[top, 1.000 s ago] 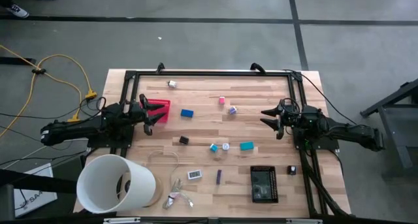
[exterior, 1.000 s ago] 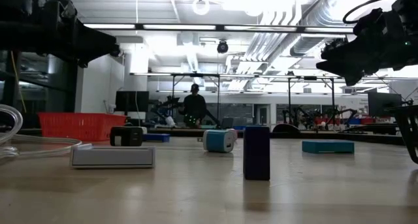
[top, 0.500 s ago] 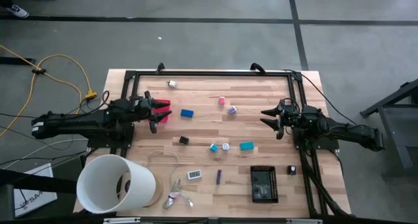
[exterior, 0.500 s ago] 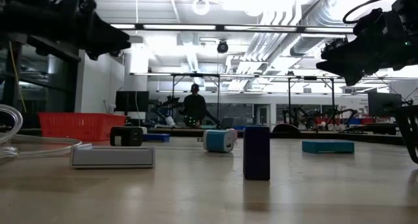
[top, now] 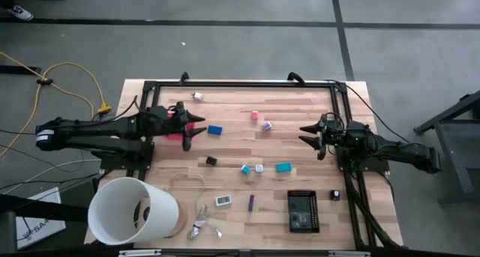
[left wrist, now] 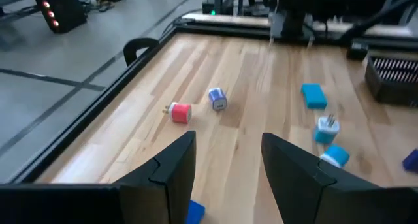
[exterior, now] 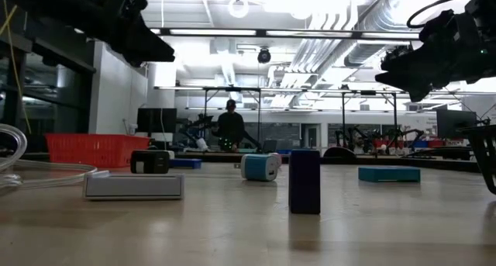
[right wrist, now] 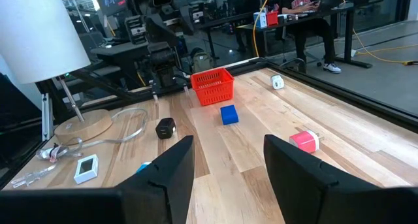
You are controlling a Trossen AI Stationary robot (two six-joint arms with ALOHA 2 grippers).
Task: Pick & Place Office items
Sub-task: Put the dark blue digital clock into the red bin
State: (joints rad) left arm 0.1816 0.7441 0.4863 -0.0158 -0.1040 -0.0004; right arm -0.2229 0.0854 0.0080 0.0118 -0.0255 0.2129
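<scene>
The office items lie scattered on the wooden table (top: 315,100): a blue block (top: 215,129), a pink piece (top: 255,115), a small black block (top: 211,160), a teal block (top: 283,167) and a purple block (top: 251,202) standing on end among them. My left gripper (top: 193,129) hangs open above the table over the red basket (top: 178,129), just left of the blue block (left wrist: 194,213); its fingers are empty (left wrist: 228,178). My right gripper (top: 303,134) waits open and empty at the table's right side (right wrist: 228,172).
A lamp with a big white shade stands at the near left corner, beside a pale wire loop (top: 187,180) and a silvery clump (top: 204,227). A black box (top: 303,210) stands near the front right. A black frame (top: 240,83) runs along the far edge.
My left gripper has risen and reached out toward the table's right edge, passing over the red basket toward the blue block, and has tipped down further from level. Its fingers stay equally far apart. No item has moved.
</scene>
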